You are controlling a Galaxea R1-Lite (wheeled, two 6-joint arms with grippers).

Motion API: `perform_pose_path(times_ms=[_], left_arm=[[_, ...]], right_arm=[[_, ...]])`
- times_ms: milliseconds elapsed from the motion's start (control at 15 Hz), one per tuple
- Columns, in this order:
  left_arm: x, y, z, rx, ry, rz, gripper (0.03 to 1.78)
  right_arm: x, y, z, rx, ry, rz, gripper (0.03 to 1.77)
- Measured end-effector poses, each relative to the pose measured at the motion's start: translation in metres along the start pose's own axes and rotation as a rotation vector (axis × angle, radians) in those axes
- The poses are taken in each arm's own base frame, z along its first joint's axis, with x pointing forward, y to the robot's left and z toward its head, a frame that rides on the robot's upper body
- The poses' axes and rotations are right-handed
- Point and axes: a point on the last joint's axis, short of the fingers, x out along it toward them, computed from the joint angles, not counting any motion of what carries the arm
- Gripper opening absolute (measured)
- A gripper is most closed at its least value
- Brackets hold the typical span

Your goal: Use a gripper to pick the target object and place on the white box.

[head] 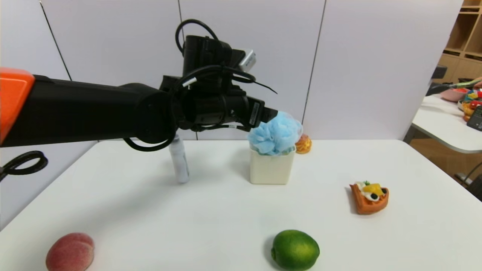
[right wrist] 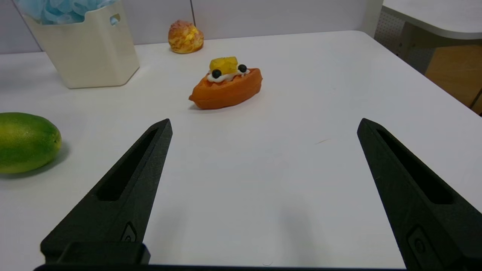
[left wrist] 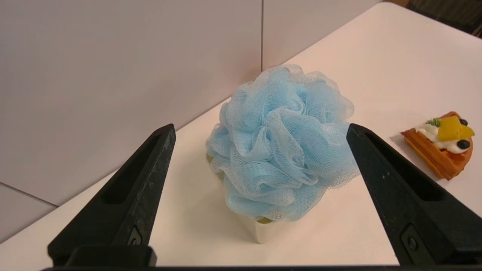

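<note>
The left gripper (left wrist: 260, 130) hung raised at the end of its outstretched black arm, pointing slightly downward, fingers spread wide and holding nothing. The right gripper (right wrist: 263, 124) (parked low) was likewise spread apart.

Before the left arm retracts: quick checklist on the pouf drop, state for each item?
1. Blue pouf sits on top of the white box: ok, it fills the opening and bulges over the rim.
2. Left gripper released: ok, fingers spread wide with a gap to the mesh on the left side.
3. No mesh snagged on the fingertips: ok in the left wrist view; not visible from the head view.
4. Box upright on the table: ok.
5. White bottle under the left arm, clearance on retract: cannot tell.
6. Right gripper parked low over the table, open, empty: ok.
</note>
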Motion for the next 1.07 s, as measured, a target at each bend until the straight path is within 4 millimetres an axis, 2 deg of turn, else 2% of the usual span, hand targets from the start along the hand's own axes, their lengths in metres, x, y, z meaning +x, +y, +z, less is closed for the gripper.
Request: perform_pose_path(times_ms=[267,467,800,1067], left_arm=[[-0.041,0.011,0.025,-0.01,-0.108,0.113,1.66],[-0.083,0.027,0.036,-0.014,-0.206,0.208,1.67],[-0.168,0.053,0.014,0.042,-0.303,0.38,1.68],[-0.241,0.053,-0.005,0.103,-0.396,0.494,1.69]], right_arm=[[0.0,0.0,0.0,0.0,0.0,0.0,1.7],[0.0,0.0,0.0,0.0,0.0,0.0,1.7],[0.0,0.0,0.0,0.0,0.0,0.0,1.7],[0.0,0.0,0.0,0.0,0.0,0.0,1.7]])
